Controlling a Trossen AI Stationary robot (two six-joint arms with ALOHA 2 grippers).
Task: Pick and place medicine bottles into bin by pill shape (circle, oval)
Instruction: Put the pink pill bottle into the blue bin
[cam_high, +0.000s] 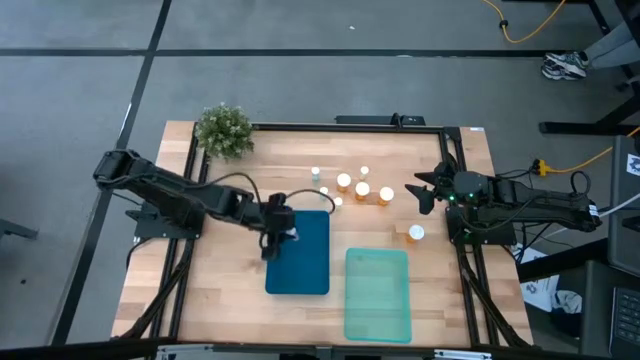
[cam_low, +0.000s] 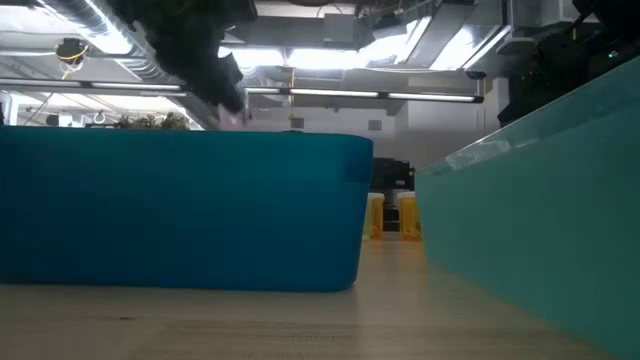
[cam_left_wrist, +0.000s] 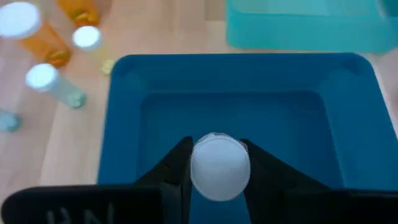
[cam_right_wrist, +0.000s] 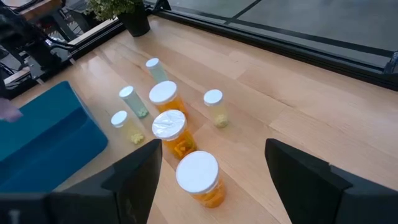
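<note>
nine medicine bottles (cam_high: 344, 181), two bins, dark blue (cam_high: 310, 270) and teal (cam_high: 377, 300), one potted plant (cam_high: 223, 129), two arms.

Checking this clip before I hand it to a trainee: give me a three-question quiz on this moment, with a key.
1. True or false: the left tool holds a white-capped bottle over the dark blue bin.
2. Multiple choice: the right tool is A) shut on a bottle, B) open near the bottle cluster, C) inside the teal bin.
3. Fill in: the one bottle standing apart is nearest the ____ arm.

Key: 1 true; 2 B; 3 right.
</note>
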